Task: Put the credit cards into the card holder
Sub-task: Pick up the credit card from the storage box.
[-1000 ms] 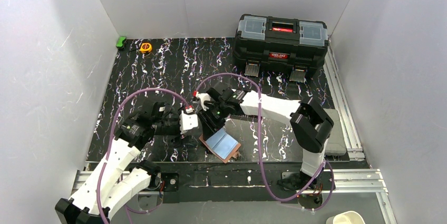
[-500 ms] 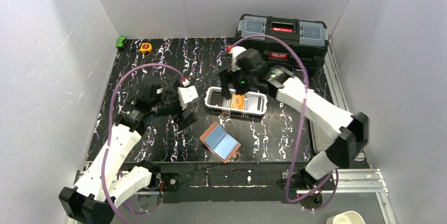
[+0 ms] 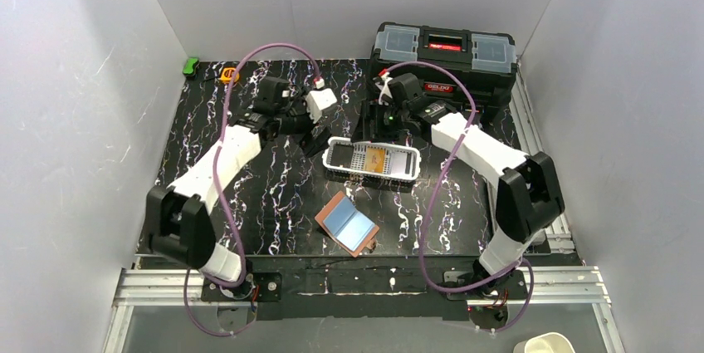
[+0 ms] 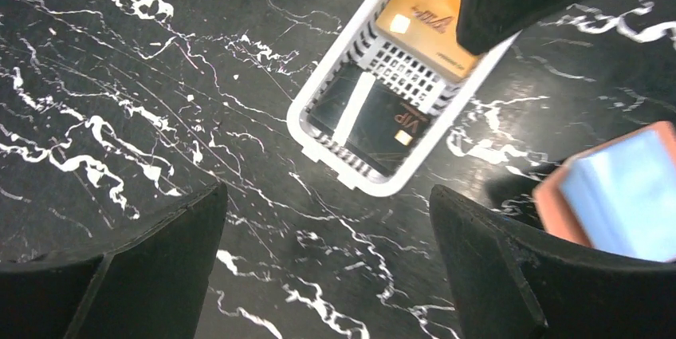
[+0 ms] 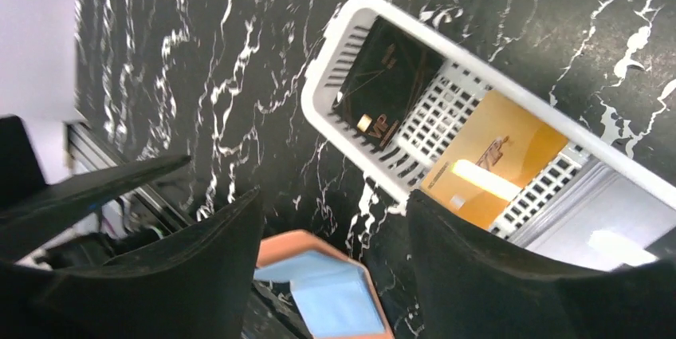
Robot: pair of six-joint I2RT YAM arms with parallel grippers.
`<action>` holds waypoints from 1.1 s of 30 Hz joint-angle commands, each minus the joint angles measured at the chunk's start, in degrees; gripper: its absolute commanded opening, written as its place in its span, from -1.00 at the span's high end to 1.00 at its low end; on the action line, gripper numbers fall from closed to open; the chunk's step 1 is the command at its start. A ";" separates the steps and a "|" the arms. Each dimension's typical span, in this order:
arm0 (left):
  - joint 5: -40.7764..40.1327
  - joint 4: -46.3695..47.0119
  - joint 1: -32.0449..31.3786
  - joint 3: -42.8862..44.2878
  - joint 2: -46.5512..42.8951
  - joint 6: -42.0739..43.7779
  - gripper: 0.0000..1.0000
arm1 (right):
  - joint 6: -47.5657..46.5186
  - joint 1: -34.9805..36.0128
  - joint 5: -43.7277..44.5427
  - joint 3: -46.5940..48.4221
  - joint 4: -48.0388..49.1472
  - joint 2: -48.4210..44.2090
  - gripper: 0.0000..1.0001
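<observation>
Three cards, a black one (image 4: 375, 120), an orange one (image 4: 418, 20) and a silver-grey one, lie flat in the white basket (image 4: 319, 108) at the middle of the overhead view, the black one at its left end. The open card holder (image 4: 552, 205) sits below it, well apart, toward the bottom centre, and shows its light-blue lining (image 4: 622, 183).

The left claw (image 4: 327, 195) hangs over the basket's left end with its fingers spread wide and nothing between them. The right claw (image 5: 335, 199) hovers at the basket's upper edge, also parted and empty.

The likeliest trouble is the pickup. The cards lie flush on the slotted floor inside close walls, so a finger may slip off an edge or drag the light basket across the worktop. With both claws crowding one basket, they could knock together. Later, the unheld holder may slide when a card is pressed in.
</observation>
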 commanded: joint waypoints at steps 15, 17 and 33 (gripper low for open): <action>8.56 14.53 0.25 7.71 22.27 15.71 -0.99 | 16.96 -6.00 -6.75 -6.43 21.89 5.80 -0.43; 10.13 14.80 -0.14 8.04 22.51 16.93 -0.99 | 15.22 -6.14 -4.71 -7.74 19.47 4.12 -0.44; 13.85 16.32 -6.55 10.97 29.34 22.34 -0.93 | 12.77 -10.42 -3.55 -17.67 14.99 0.17 -0.41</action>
